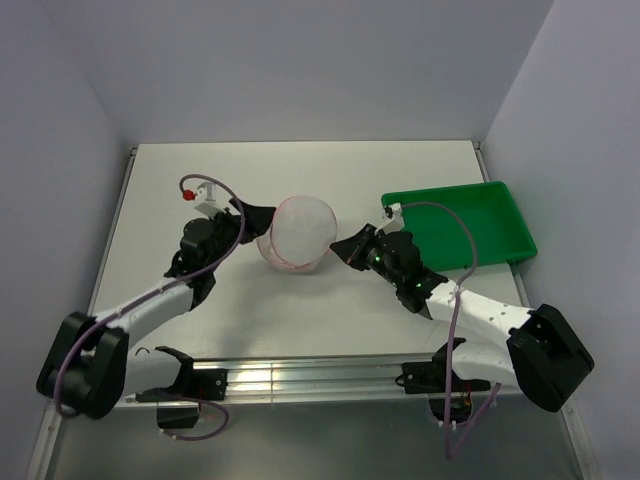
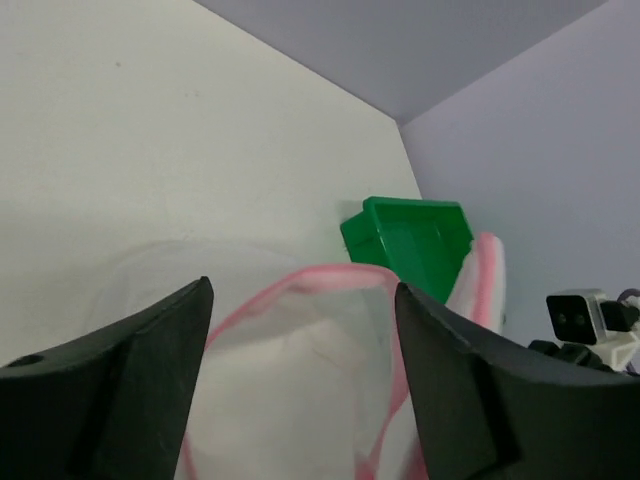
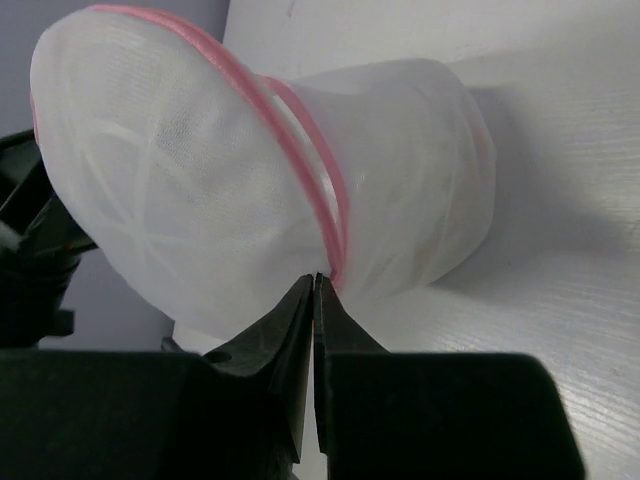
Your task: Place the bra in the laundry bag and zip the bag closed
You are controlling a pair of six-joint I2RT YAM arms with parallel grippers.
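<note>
The laundry bag [image 1: 300,232] is fine, translucent white mesh cloth with pink zip tape. The green tray [image 1: 470,215] looks like smooth plastic, the table [image 1: 200,180] matt off-white.

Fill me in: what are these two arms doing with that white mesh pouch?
Both arms are working on the laundry bag in the middle of the table. The right gripper is shut at its pink zip line, apparently pinching it. The left gripper stands open, one jaw on either side of the bag. Something pale, likely the bra, shows through the mesh, and the zip does not look fully closed.
</note>
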